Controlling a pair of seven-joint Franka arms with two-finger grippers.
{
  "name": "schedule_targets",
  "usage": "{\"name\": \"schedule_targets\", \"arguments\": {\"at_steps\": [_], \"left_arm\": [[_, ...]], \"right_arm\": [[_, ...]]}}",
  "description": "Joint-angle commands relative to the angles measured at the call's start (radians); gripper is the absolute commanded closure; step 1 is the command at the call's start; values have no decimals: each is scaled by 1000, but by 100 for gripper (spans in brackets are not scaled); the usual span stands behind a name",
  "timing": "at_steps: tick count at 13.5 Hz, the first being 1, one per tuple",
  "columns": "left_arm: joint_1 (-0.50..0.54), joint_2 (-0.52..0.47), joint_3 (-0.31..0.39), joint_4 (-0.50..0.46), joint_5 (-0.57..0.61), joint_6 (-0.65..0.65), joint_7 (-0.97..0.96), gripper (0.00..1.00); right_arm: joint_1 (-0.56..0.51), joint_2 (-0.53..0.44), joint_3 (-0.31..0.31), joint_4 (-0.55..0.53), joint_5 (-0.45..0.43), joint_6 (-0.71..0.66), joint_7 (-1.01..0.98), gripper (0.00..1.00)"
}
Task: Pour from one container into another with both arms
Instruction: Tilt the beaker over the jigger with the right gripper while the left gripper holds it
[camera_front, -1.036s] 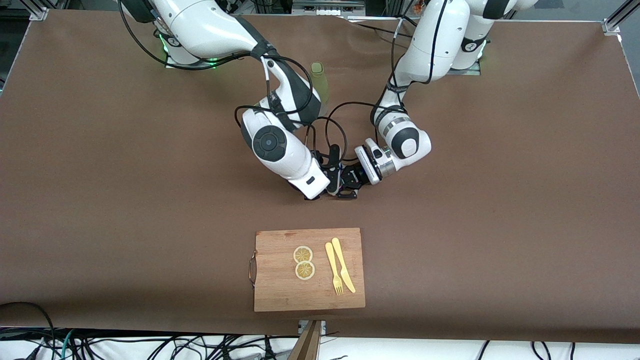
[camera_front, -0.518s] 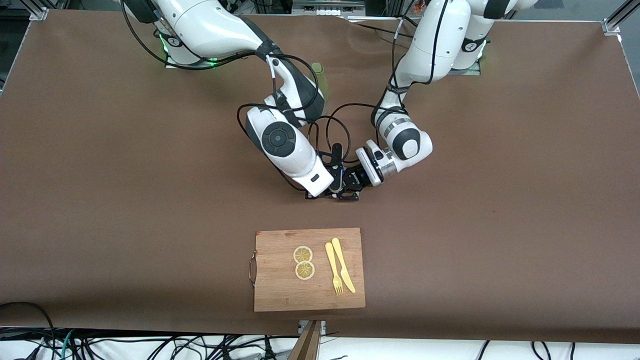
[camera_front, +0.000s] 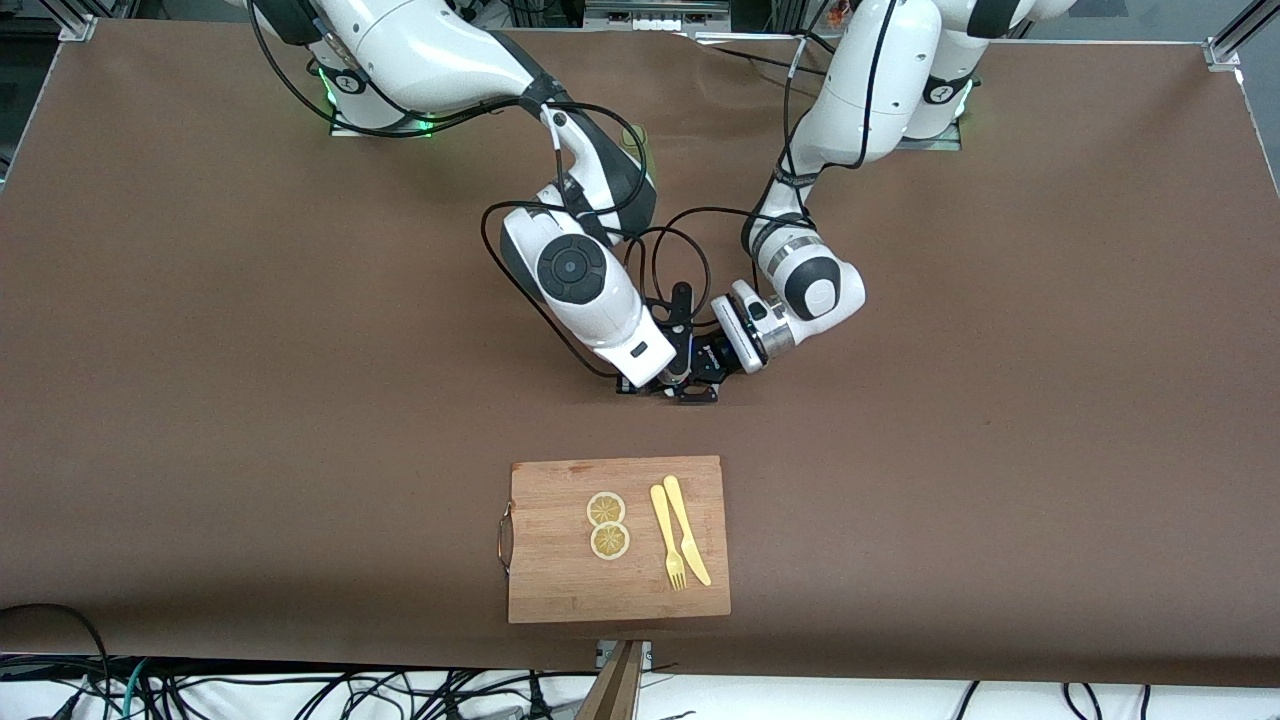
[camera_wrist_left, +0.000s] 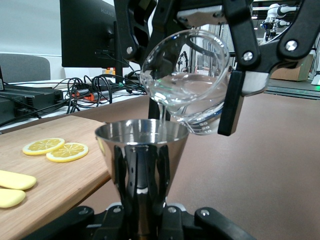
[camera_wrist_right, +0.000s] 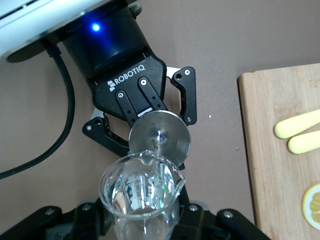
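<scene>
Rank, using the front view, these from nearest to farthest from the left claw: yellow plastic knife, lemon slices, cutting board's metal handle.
1. Yellow plastic knife, on the wooden cutting board, closest to the left claw.
2. Lemon slices, mid-board.
3. Metal handle, at the board's edge toward the right arm's end.

Brown worktop (camera_front: 200, 400). Wooden cutting board (camera_front: 560, 580) lies at the 6 o'clock edge, nearest the front camera. Yellow-green bottle (camera_front: 637, 150) stands at 12 o'clock near the robot bases, partly hidden by an arm.
</scene>
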Motion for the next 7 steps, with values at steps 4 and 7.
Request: {"name": "schedule_targets", "arguments": {"at_steps": [4,7], "left_arm": [[-28,3,15,10,-95,14,35,100],[-28,5,15,10,-95,14,35,100]], "right_arm": [[-10,-4,24,-1,-14,26,25,68],[-28,-15,31,-9,48,26,21,68]]}}
